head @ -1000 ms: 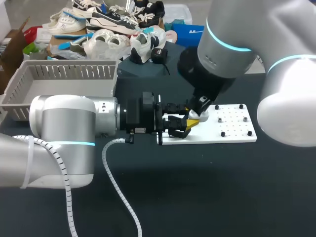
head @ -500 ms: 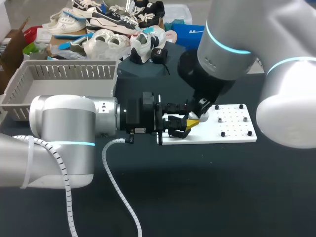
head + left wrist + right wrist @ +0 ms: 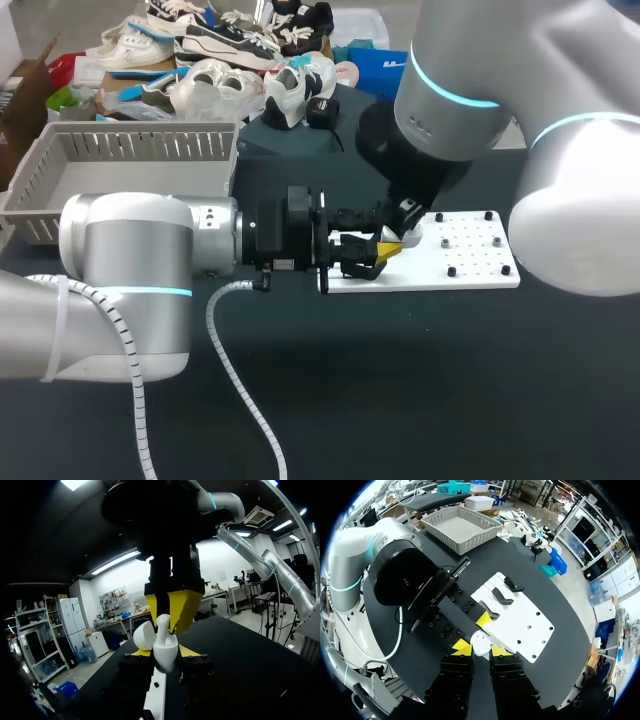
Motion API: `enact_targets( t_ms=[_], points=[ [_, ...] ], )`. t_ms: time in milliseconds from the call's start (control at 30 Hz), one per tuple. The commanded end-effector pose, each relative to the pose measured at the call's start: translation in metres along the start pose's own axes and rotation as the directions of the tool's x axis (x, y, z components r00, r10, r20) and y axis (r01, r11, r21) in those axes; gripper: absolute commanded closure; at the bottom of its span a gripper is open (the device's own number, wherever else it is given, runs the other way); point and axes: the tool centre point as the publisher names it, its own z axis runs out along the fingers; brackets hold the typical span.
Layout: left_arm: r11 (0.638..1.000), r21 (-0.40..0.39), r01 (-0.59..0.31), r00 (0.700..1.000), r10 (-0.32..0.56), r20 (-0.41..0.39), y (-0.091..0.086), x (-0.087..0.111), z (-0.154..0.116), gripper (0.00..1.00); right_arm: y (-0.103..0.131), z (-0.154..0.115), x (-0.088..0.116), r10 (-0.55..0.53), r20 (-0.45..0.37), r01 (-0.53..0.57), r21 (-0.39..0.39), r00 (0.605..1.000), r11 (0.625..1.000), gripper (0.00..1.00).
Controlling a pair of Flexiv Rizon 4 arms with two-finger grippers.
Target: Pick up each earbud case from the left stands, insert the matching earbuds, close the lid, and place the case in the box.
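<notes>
Two grippers: they meet over the nine o'clock end of the board (image 3: 470, 265), one above the other.
Left gripper (image 3: 165, 653): we clamp the case (image 3: 165, 647) from both sides, mouth upward, so it cannot shift during loading.
Lid (image 3: 143, 635): hinged open and tilted aside, leaving the cavity free.
Right gripper (image 3: 172, 611): we pinch a white earbud (image 3: 163, 623) by its stem, straight above the case, with its lower end at the mouth. Whether it is seated, we cannot tell.
Box (image 3: 130, 150): at ten o'clock from the case, well apart, ready for the closed case.
Step, as we judge: inserting; closing the lid and boxing remain.
</notes>
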Motion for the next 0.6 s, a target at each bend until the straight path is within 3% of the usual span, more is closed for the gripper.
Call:
enact_targets(
  t_ms=[33,133,233,600],
  points=[
    [1.0,-0.004,-0.002,1.0,0.002,0.003,-0.0007,-0.0011,0.001,1.0,0.0008,0.0014,-0.0023,0.002,-0.007,-0.002,0.0,1.0,1.0,0.85],
    [1.0,-0.004,-0.002,1.0,0.002,0.003,-0.0007,-0.0011,0.001,1.0,0.0006,0.0007,-0.002,0.005,-0.006,-0.005,-0.001,1.0,1.0,0.73],
    [1.0,-0.004,-0.002,1.0,0.002,0.003,-0.0007,-0.0011,0.001,1.0,0.0007,0.0003,-0.0018,0.006,-0.004,-0.006,-0.002,1.0,1.0,0.69],
    [1.0,-0.004,-0.002,1.0,0.002,0.003,-0.0007,-0.0011,0.001,1.0,0.0017,-0.0044,-0.0002,0.007,0.002,-0.007,0.002,1.0,1.0,0.68]
  ],
)
